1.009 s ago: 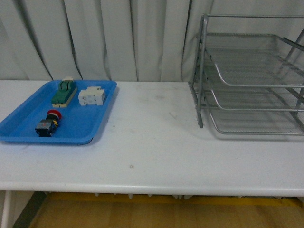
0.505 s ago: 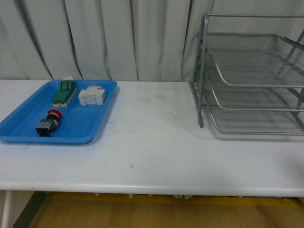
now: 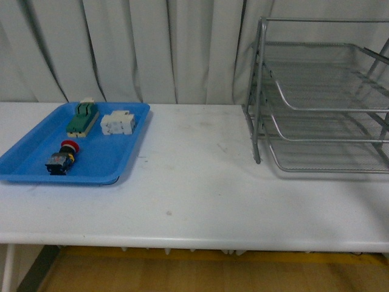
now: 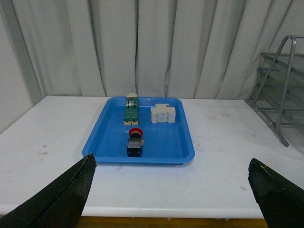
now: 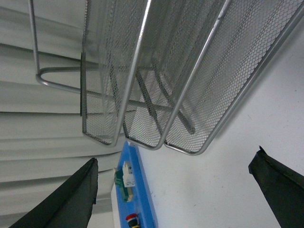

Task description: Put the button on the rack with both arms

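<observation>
The button (image 3: 61, 157), with a red cap and a dark blocky body, lies in the blue tray (image 3: 115, 163) at the table's left. It also shows as the button (image 4: 135, 141) in the left wrist view and as the button (image 5: 132, 220) in the right wrist view. The silver wire rack (image 3: 322, 97) stands at the right. Neither arm shows in the front view. My left gripper (image 4: 171, 187) is open, well short of the tray, with nothing between its fingers. My right gripper (image 5: 173, 187) is open over the table beside the rack (image 5: 156, 71).
In the tray with the button lie a green terminal block (image 3: 82, 118) and a white blocky component (image 3: 118, 123). The white table (image 3: 194, 182) runs between tray and rack. Grey curtains hang behind. The table's front edge is near the camera.
</observation>
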